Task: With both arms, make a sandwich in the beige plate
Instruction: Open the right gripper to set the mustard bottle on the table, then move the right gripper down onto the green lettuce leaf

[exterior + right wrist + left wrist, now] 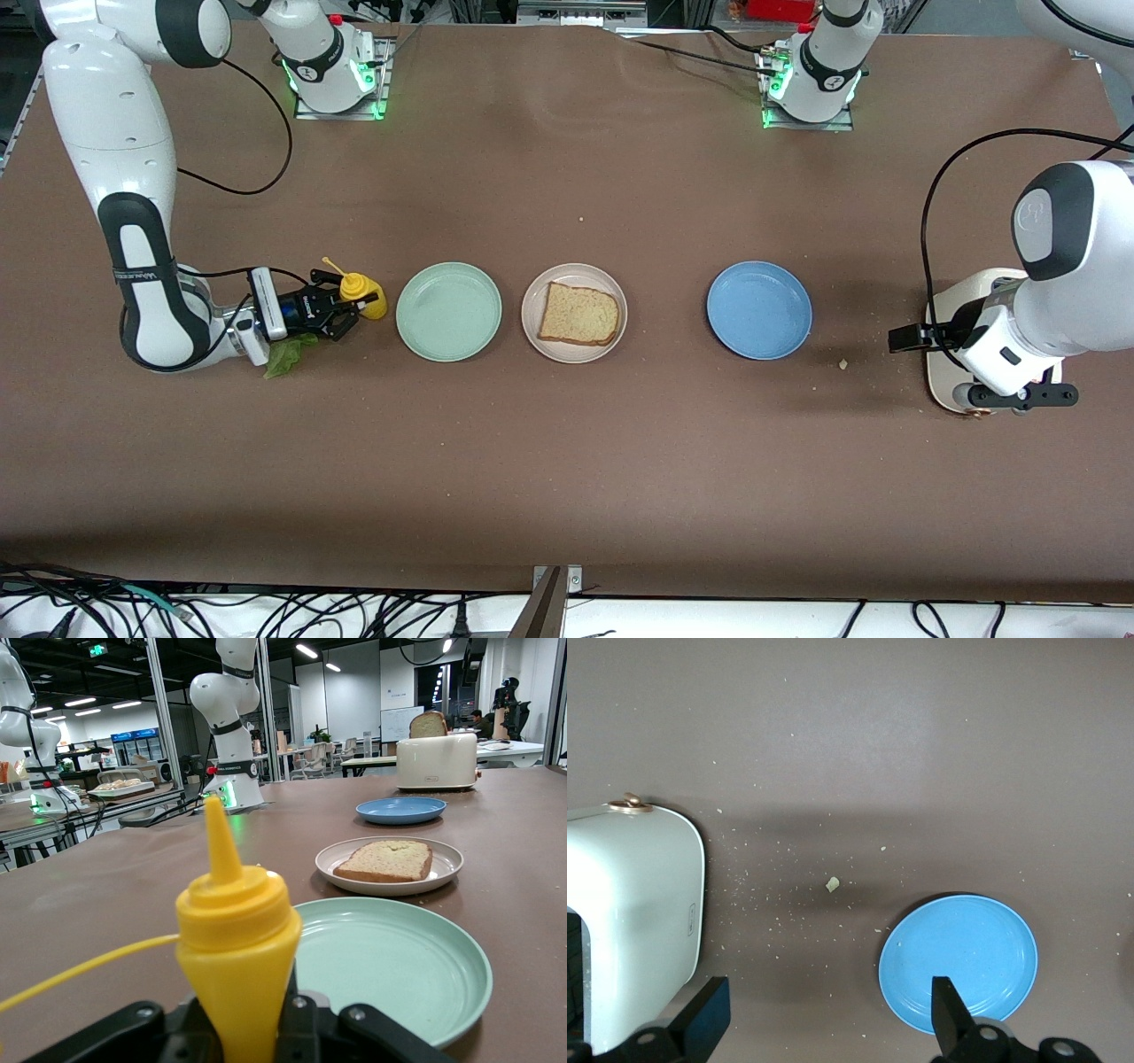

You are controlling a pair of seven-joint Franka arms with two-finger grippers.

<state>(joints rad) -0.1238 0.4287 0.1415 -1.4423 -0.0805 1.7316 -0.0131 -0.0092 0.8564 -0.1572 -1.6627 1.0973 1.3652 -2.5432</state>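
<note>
At the right arm's end of the table, the right gripper is held low and level, with a yellow squeeze bottle seen between its fingers. That bottle has been clamped by the fingers, though whether they are now opening cannot be told. A green lettuce leaf is partly covered by the wrist, only its ruffled edge being shown on the table.

Next in the row, an empty mint-green plate is laid. Beside it, toward the middle of the table, the beige plate is found: round, shallow, pale cream with a raised rim. One slice of toasted bread, tan with a darker crust, is laid flat in it.

A blue plate is placed farther toward the left arm's end. There, a white toaster is largely hidden by the left arm in the front view and cut off in the left wrist view. The left gripper is held above the table between toaster and blue plate, its fingers spread wide and nothing gripped.
</note>
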